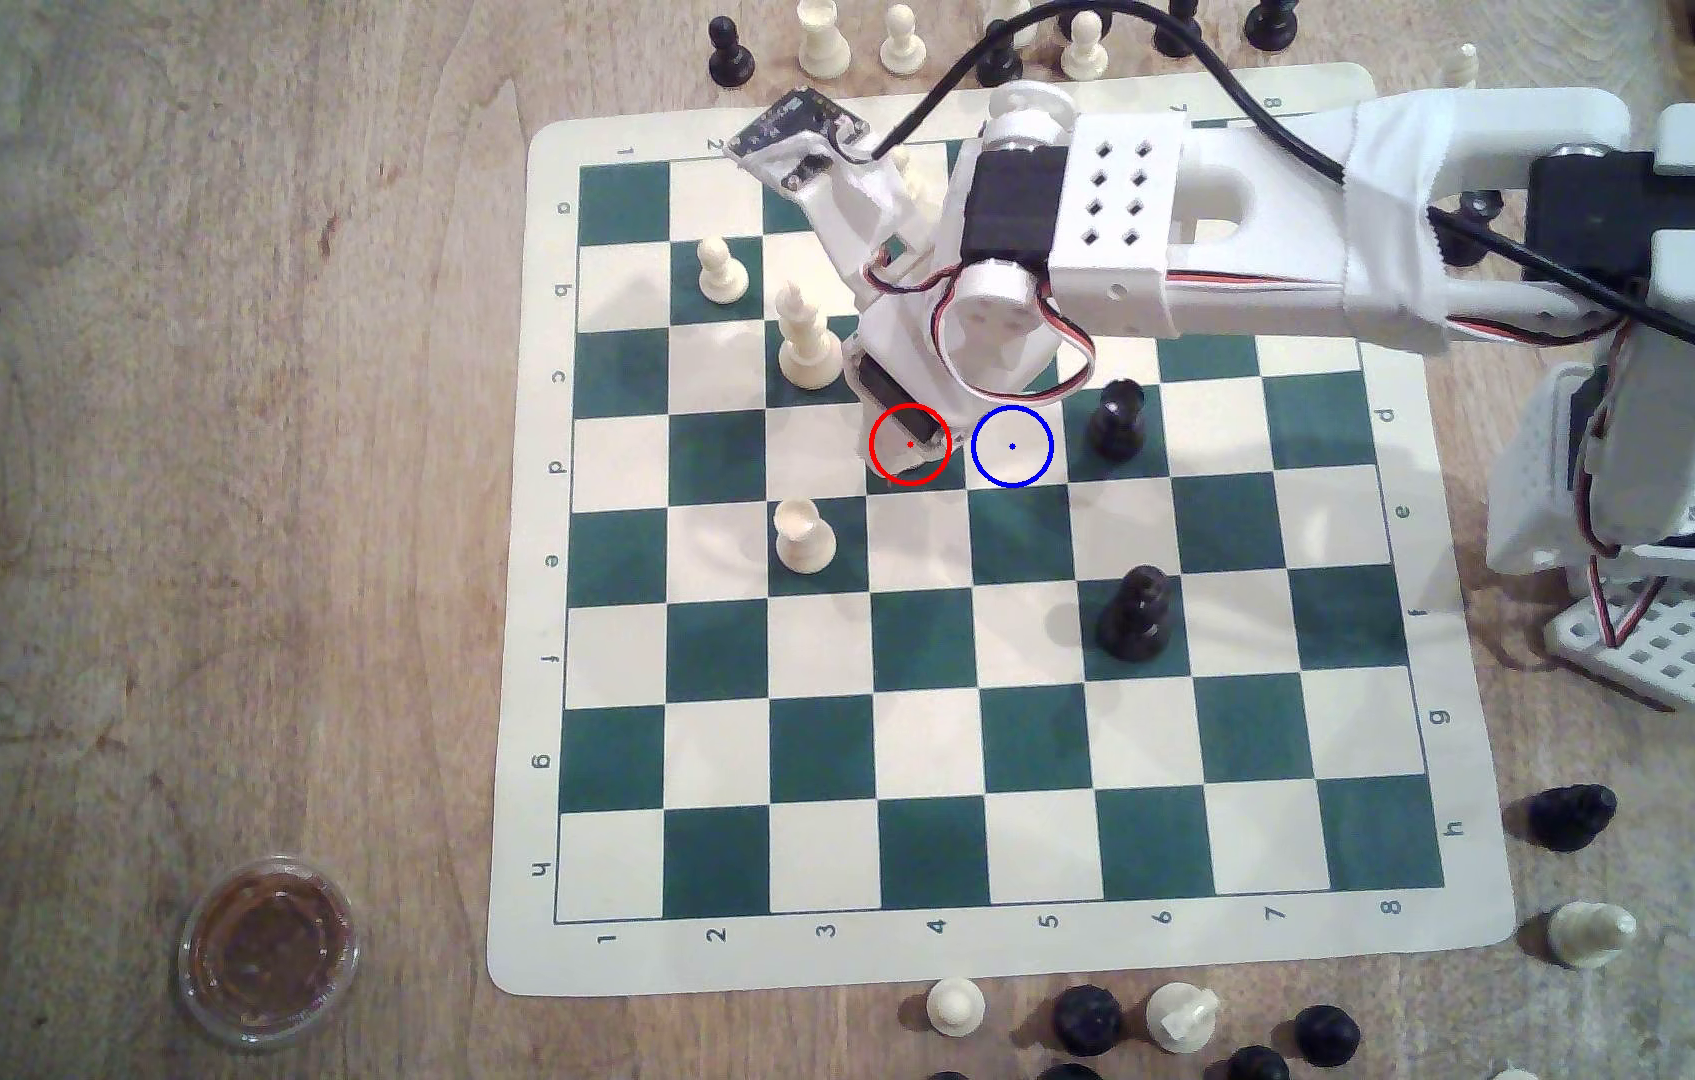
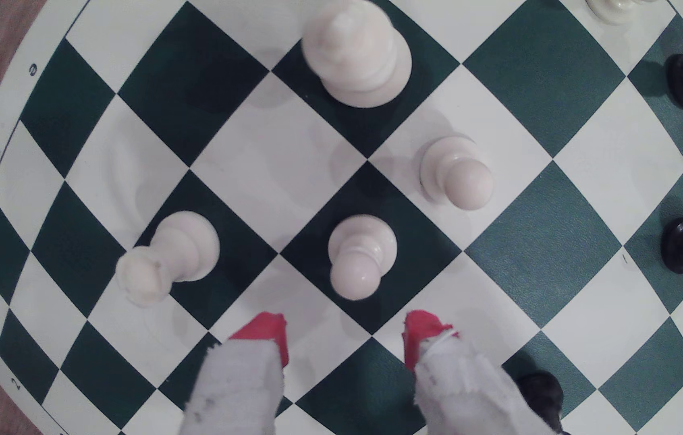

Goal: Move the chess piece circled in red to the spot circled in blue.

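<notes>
Nearby, cup-topped piece (image 2: 168,255) beside pawn (image 2: 358,255).

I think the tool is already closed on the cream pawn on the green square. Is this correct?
Not quite. The wrist view shows the tool open, its red fingertips apart and short of the cream pawn, touching nothing. The pawn does stand on a green square.

I work in what looks like a home hobby corner: a worn wooden bench (image 1: 199,415), a roll-up chess mat (image 1: 926,955), loose pieces around it, a lidded sauce cup (image 1: 267,947).
</notes>
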Robot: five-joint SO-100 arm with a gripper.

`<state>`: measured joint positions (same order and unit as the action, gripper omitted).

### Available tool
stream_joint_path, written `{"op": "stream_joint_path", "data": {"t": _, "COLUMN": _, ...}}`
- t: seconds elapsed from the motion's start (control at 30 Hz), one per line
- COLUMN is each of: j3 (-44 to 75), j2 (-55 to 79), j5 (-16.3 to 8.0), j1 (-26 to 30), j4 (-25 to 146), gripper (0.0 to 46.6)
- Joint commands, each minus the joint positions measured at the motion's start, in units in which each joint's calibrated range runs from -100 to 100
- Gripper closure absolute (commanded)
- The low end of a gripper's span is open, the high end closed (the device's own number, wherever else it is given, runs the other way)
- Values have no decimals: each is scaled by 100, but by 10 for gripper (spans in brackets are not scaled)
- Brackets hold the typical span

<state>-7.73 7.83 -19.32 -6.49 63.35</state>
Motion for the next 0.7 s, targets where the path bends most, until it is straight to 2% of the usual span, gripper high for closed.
{"op": "stream_joint_path", "data": {"t": 0.0, "j3": 483, "j2": -79, "j5": 10, "j1": -75, "j4": -69, "gripper": 311}}
{"op": "stream_joint_path", "data": {"t": 0.33, "j3": 646, "j2": 99, "j5": 29, "j1": 4, "j4": -176, "gripper": 299}}
{"op": "stream_joint_path", "data": {"t": 0.67, "j3": 1045, "j2": 515, "j5": 34, "j1": 19, "j4": -241, "gripper": 312}}
